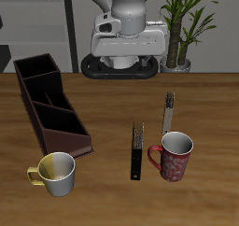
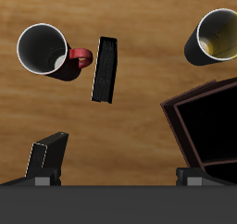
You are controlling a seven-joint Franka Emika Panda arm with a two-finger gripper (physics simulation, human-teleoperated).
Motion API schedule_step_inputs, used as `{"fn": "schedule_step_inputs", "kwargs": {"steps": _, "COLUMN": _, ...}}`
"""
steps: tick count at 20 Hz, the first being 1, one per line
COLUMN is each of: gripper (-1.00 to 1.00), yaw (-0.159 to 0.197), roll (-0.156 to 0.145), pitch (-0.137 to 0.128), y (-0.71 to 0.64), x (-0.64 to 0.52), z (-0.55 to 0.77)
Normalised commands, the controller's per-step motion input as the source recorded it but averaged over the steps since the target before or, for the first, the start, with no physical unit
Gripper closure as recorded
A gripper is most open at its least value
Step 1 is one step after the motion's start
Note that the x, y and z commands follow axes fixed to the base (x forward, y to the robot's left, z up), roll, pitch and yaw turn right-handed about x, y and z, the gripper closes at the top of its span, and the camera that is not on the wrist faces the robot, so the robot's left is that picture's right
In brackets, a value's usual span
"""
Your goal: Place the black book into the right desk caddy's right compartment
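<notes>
No readable text, label, brand, number or sign shows on anything in either view.

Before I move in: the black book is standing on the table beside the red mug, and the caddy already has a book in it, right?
Not quite. The black book does stand beside the red mug, but the exterior view shows every section of the right desk caddy empty.

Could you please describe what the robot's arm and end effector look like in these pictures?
In the exterior view the arm is a bulky body of glossy white rounded shells with grey and black joint sections, on a dark base. The wrist view shows only the end effector's dark grey body edge and two black finger mounts. No cables or legible markings show.
</notes>
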Motion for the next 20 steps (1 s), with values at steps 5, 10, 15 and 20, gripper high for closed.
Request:
{"fn": "schedule_step_inputs", "kwargs": {"steps": 5, "gripper": -1.0, "yaw": 0.01, "roll": -0.019, "pitch": 0.002, "y": 0.11, "x": 0.29, "z": -0.04}}
{"fn": "schedule_step_inputs", "kwargs": {"steps": 10, "gripper": -1.0, "yaw": 0.021, "roll": -0.015, "pitch": -0.015, "y": 0.13, "x": 0.26, "z": -0.03}}
{"fn": "schedule_step_inputs", "kwargs": {"steps": 15, "gripper": -1.0, "yaw": -0.01, "roll": 0.002, "pitch": -0.011, "y": 0.04, "x": 0.22, "z": -0.02}}
{"fn": "schedule_step_inputs", "kwargs": {"steps": 20, "gripper": -1.0, "yaw": -0.002, "roll": -0.015, "pitch": 0.006, "y": -0.01, "x": 0.22, "z": -0.13}}
